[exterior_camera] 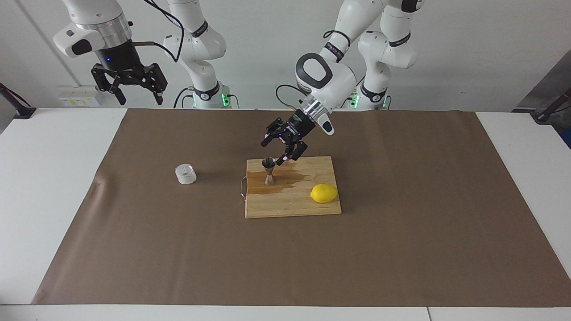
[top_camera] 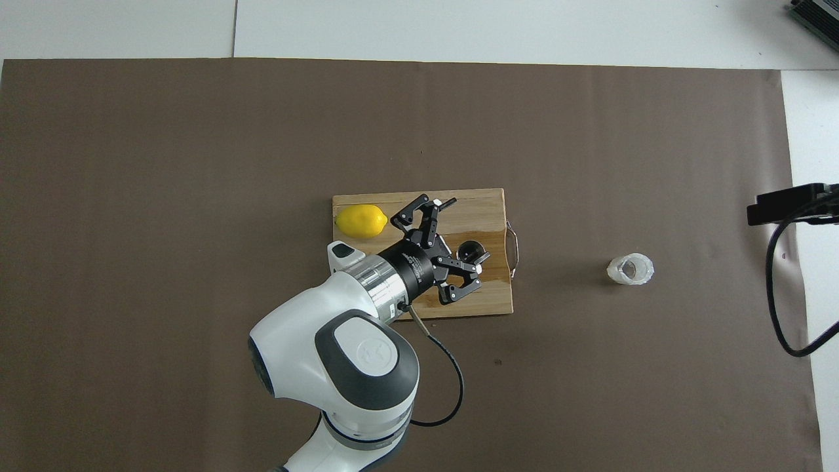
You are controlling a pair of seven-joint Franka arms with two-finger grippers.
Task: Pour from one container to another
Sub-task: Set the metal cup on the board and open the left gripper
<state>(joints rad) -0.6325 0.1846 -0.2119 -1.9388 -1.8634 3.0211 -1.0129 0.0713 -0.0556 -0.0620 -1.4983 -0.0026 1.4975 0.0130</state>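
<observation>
- Two task vessels stand apart: the hourglass steel jigger [exterior_camera: 268, 171] upright on the wooden cutting board [exterior_camera: 292, 207], the bumpy clear glass cup [exterior_camera: 185, 174] off it on brown paper [exterior_camera: 401, 249], toward the right arm's end.
- Left gripper [exterior_camera: 283, 149] hovers over the board just beside the jigger, fingers spread, grasping nothing.
- Right gripper [exterior_camera: 133, 87] waits raised, fingers apart.
- Smooth yellow lemon [exterior_camera: 324, 193] sits on the board; a wet stain darkens the wood.
- No writing is legible.

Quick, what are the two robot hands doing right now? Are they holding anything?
Left gripper: open, holding nothing, above the cutting board beside the jigger.
Right gripper: open, holding nothing, waiting up high.
</observation>
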